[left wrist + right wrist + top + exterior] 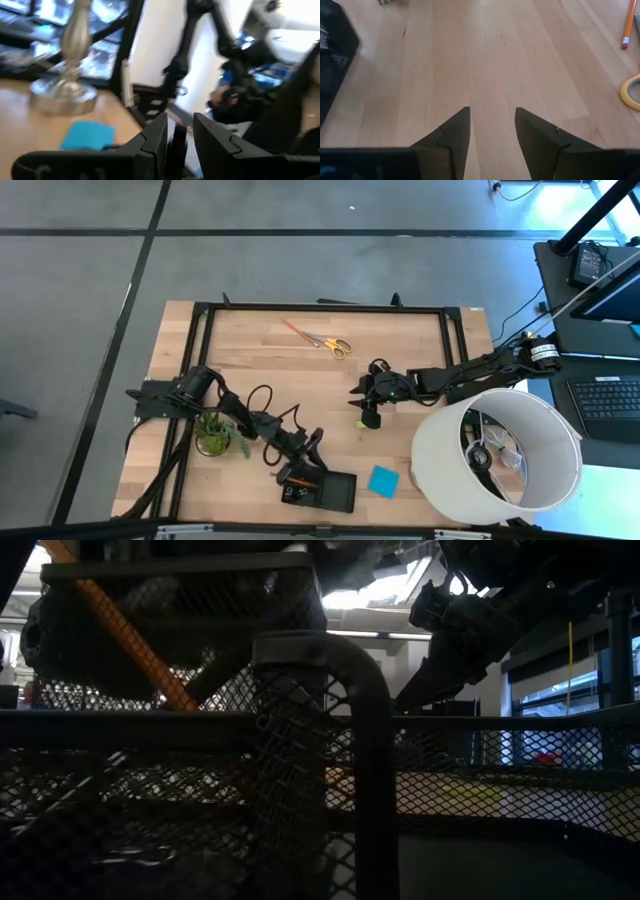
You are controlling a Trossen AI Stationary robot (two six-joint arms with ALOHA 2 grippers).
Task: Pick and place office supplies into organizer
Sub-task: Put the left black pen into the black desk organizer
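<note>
Left gripper (300,463) hangs over the organizer (335,492) at table's near edge w/ fingers slightly parted, apparently mid-drop of an orange pencil (296,480); right gripper (366,416), released & empty mid-table, prob. next needs the scissors (332,343) at far side.

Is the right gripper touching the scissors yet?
Apart. The high view shows bare table between the right gripper and the scissors; its open fingers hold nothing.

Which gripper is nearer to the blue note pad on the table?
Left. The left gripper sits at the organizer beside the blue note pad; the right gripper hangs farther off, toward the table's middle.
</note>
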